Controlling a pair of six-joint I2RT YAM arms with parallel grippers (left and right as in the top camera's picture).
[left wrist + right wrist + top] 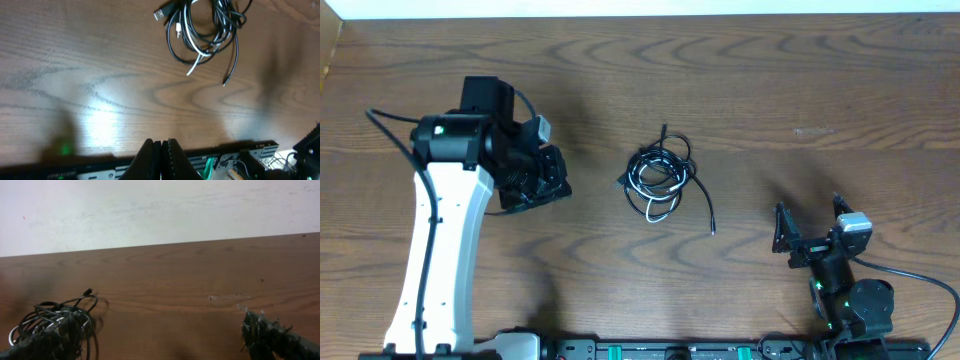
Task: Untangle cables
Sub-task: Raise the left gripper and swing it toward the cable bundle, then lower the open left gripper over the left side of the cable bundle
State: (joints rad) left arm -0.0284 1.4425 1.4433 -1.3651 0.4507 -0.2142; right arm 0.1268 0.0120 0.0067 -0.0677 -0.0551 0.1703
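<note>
The wooden counter (820, 80) carries the cables (658, 172) in a tangled heap at its middle, between the two arms and touching neither. The left hand (161, 148) is clenched on nothing. The right hand (810, 220) stands spread wide and empty.

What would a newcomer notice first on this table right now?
The tangle of cables, black with one white strand, lies central on the table, touched by neither arm. The left end effector is shut and empty to its left; the right end effector stands open toward the front right.
</note>
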